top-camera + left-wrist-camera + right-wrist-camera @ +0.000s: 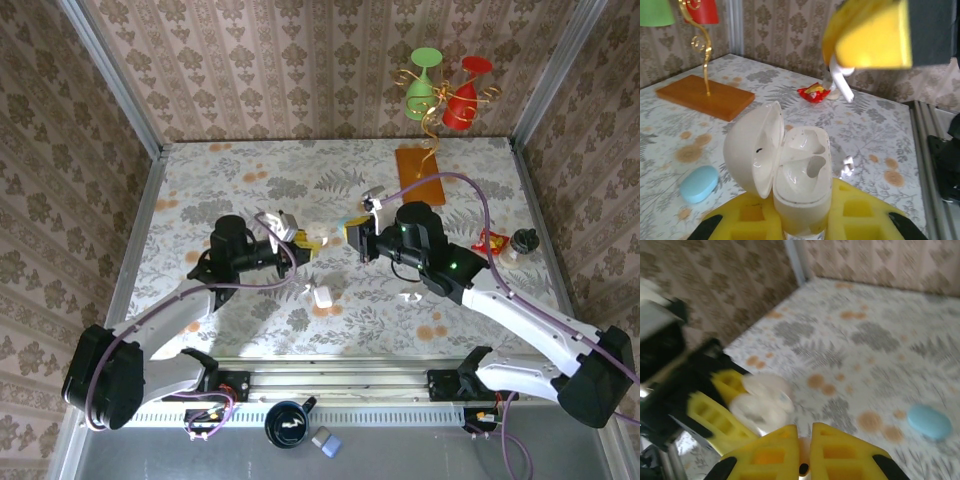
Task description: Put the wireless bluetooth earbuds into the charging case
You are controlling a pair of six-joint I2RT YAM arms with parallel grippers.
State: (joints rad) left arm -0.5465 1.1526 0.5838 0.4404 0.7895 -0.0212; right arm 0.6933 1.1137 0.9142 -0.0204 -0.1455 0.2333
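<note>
Left wrist view: a blue oval case (699, 182) lay on the table (880, 125) left of the left tool (802, 222), which was clamped on the open charging case (790, 170). Up and to the right, the right tool (850, 45) was pinched shut on a white earbud (841, 82), clear of the case.

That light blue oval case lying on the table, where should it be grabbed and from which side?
Pinch the blue case across its short width at mid-length, probably from straight above: it lies flat on the table, and its rounded ends would likely slip.
</note>
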